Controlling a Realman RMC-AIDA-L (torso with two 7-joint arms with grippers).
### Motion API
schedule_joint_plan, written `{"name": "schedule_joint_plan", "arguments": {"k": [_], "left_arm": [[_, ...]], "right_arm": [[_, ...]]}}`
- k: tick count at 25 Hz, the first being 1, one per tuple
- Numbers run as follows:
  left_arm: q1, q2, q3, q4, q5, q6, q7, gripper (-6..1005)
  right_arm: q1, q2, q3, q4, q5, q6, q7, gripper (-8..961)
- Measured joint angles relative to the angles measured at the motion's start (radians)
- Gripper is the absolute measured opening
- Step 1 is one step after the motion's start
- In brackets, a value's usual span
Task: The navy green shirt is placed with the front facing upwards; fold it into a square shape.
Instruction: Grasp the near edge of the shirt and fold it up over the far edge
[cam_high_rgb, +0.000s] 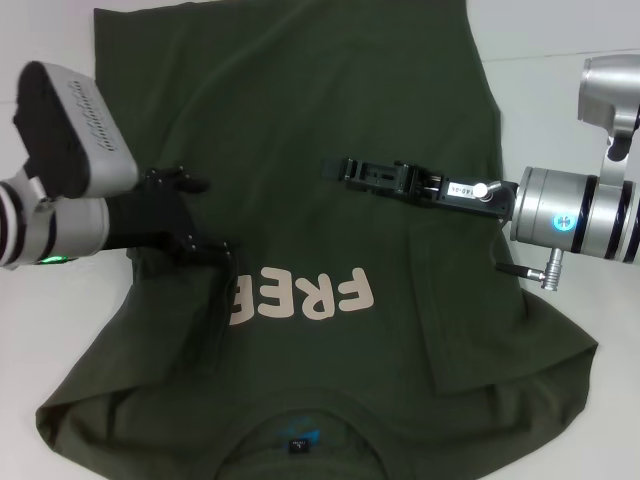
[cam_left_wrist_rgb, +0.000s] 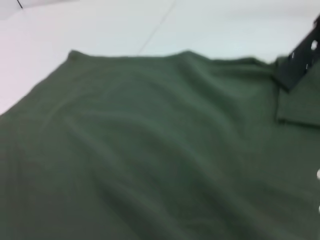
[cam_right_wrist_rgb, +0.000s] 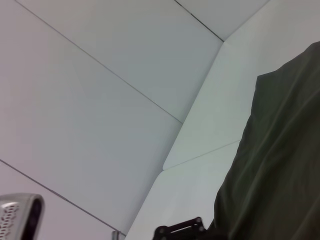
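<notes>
The navy green shirt (cam_high_rgb: 300, 120) lies spread on the white table, collar (cam_high_rgb: 300, 435) nearest me, with the pale "FREE" letters (cam_high_rgb: 305, 295) facing up. Both side edges are folded inward. The left fold covers the end of the lettering. My left gripper (cam_high_rgb: 200, 214) rests on the shirt's left part just beyond the letters, open, its black fingers spread with nothing between them. My right gripper (cam_high_rgb: 335, 170) reaches in from the right over the shirt's middle, above the right flap (cam_high_rgb: 470, 300). It shows as one narrow black bar, though open. The left wrist view shows green cloth (cam_left_wrist_rgb: 150, 150) and the right gripper's tip (cam_left_wrist_rgb: 295, 62).
White table (cam_high_rgb: 560, 130) surrounds the shirt, with bare strips to the right and far left. The right wrist view shows pale wall panels (cam_right_wrist_rgb: 100, 100) and the shirt's edge (cam_right_wrist_rgb: 280, 165). The shirt's hem runs past the top of the head view.
</notes>
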Motion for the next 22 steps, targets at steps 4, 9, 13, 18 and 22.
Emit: {"name": "schedule_joint_plan", "arguments": {"k": [4,9,13,18,22], "left_arm": [[0.029,0.001,-0.076,0.022,-0.043,0.087,0.005,875],[0.066,0.001,-0.169,0.028,-0.097,0.212,0.008,875],[0.107,0.002,-0.277,0.026,-0.166,0.357,0.003,875],[0.144,0.003,-0.384,-0.001,-0.240,0.549,-0.064,874],[0.165,0.000,-0.393,-0.016,-0.253,0.575,-0.116,874]], "right_arm": [[0.000,0.000,0.000,0.000,0.000,0.000,-0.002,876],[0.000,0.000,0.000,0.000,0.000,0.000,-0.009,876],[-0.005,0.000,0.000,0.000,0.000,0.000,-0.013,875],[-0.011,0.000,0.000,0.000,0.000,0.000,-0.018,875],[-0.012,0.000,0.000,0.000,0.000,-0.003,-0.023,875]]}}
